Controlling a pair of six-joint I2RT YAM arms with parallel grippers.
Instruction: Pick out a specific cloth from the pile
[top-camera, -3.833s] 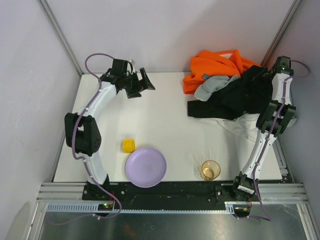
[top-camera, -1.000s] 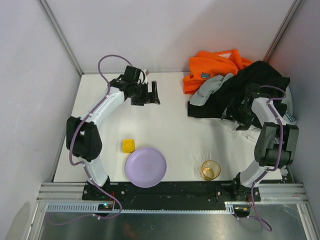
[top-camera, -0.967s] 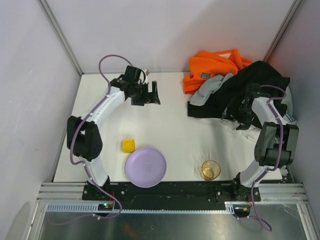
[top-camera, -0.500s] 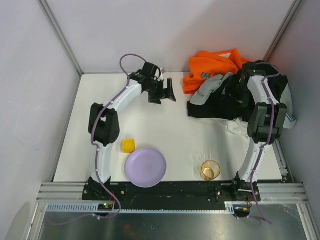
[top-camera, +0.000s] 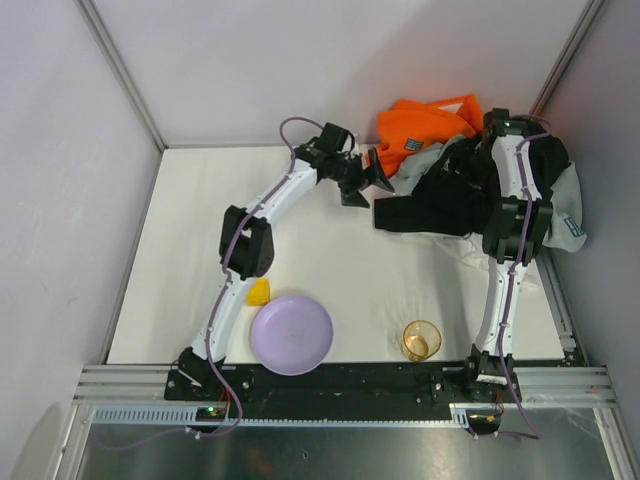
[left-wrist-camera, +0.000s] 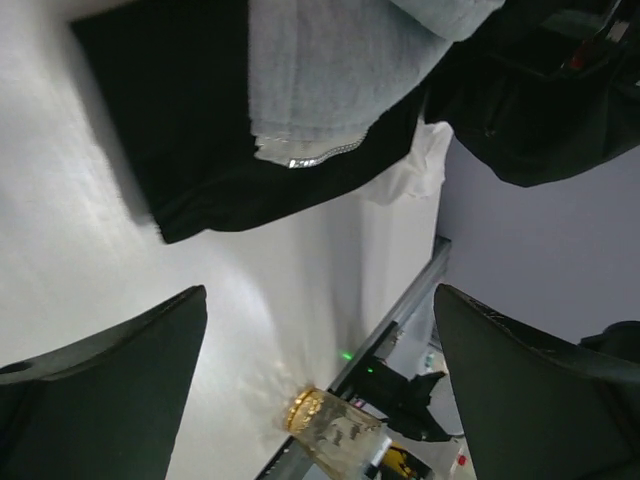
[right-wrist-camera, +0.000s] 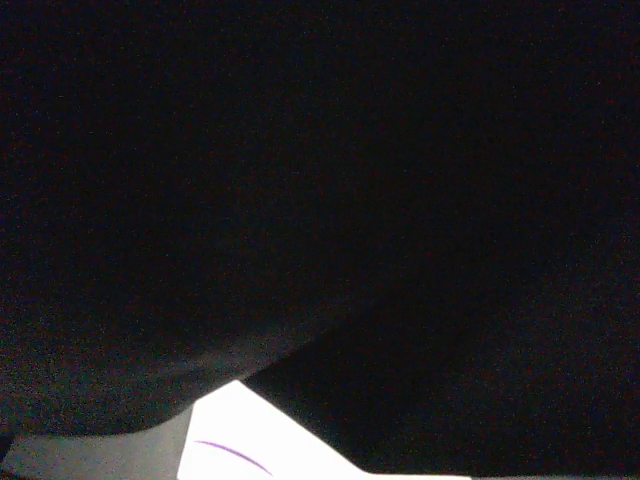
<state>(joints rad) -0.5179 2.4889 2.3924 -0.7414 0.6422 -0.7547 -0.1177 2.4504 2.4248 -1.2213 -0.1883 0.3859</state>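
Observation:
The pile (top-camera: 455, 170) lies at the table's back right corner: orange fabric (top-camera: 425, 118), a light grey garment (top-camera: 423, 167) and a black garment (top-camera: 440, 205). A wrinkled edge of the white cloth (top-camera: 478, 255) sticks out below the black garment, and it shows again in the left wrist view (left-wrist-camera: 412, 172) beside the black garment (left-wrist-camera: 190, 130) and the grey garment (left-wrist-camera: 340, 60). My left gripper (top-camera: 366, 176) (left-wrist-camera: 320, 295) hangs open at the pile's left edge with nothing in it. My right arm (top-camera: 520, 175) reaches into the pile. Black fabric (right-wrist-camera: 320, 200) fills the right wrist view, hiding that gripper's fingers.
A purple plate (top-camera: 291, 335) sits near the front edge with a small yellow object (top-camera: 258, 291) behind it, partly under my left arm. An amber cup (top-camera: 421, 340) (left-wrist-camera: 325, 425) stands at the front right. Walls and metal posts close in the back corner.
My left arm has swung right from the table's back middle to the pile's edge. My right arm has shifted left over the pile, and the black garment has moved with it.

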